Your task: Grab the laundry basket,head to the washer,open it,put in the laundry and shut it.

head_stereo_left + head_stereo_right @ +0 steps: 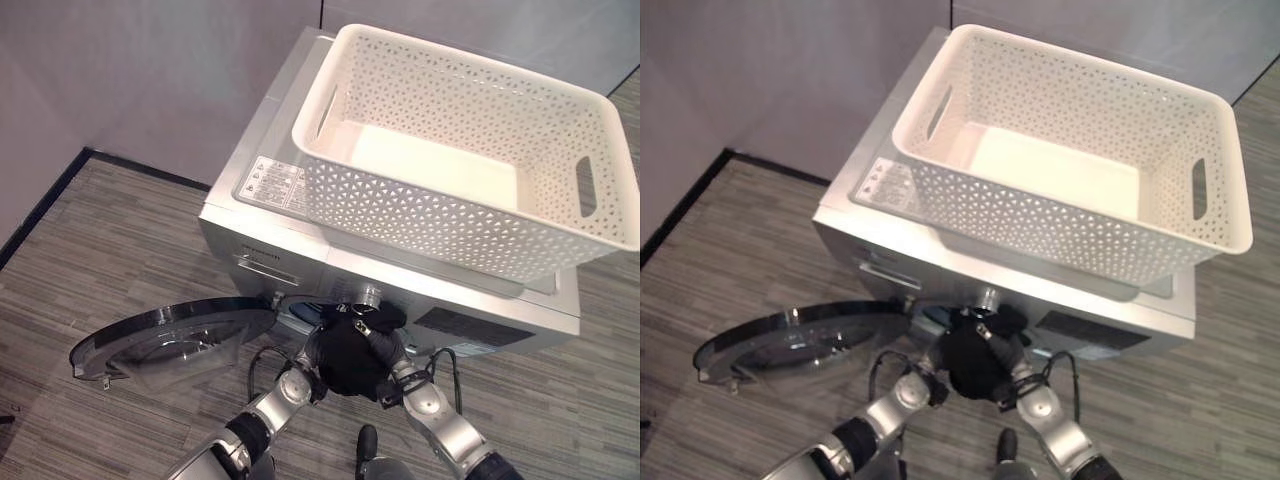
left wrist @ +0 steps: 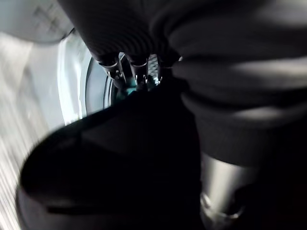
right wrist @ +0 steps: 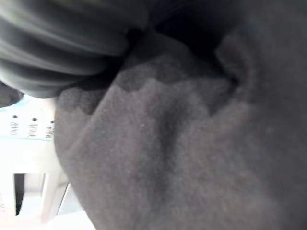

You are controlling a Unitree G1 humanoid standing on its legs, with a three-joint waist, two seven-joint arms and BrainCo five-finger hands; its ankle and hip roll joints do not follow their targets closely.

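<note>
Laundry (image 1: 350, 362), a dark bundled garment, sits between both hands just in front of the washer (image 1: 255, 235), at the mouth of its drum opening. From the head views the round washer door (image 1: 170, 342) stands swung wide open to the robot's left, upright over the striped floor (image 1: 110, 240), while the white perforated laundry basket (image 1: 450, 150) rests on top of the washer with nothing visible inside it. The left hand (image 1: 312, 352) presses against the bundle's left side and the right hand (image 1: 392, 352) against its right, but in these views the cloth covers most of the fingers. The left wrist view adds what the head views hide: silver fingers (image 2: 125, 75) reach over the dark cloth toward the bright rim of the drum, though whether they curl into the fabric or lie straight I cannot tell. The right wrist view is pressed so close that it shows grey-black fleece fabric (image 3: 182, 143) and a strip of the washer's pale front with small printed marks at one edge; the right hand's fingers are buried in the cloth, so its grip cannot be told either, though it probably bears on the bundle.
</note>
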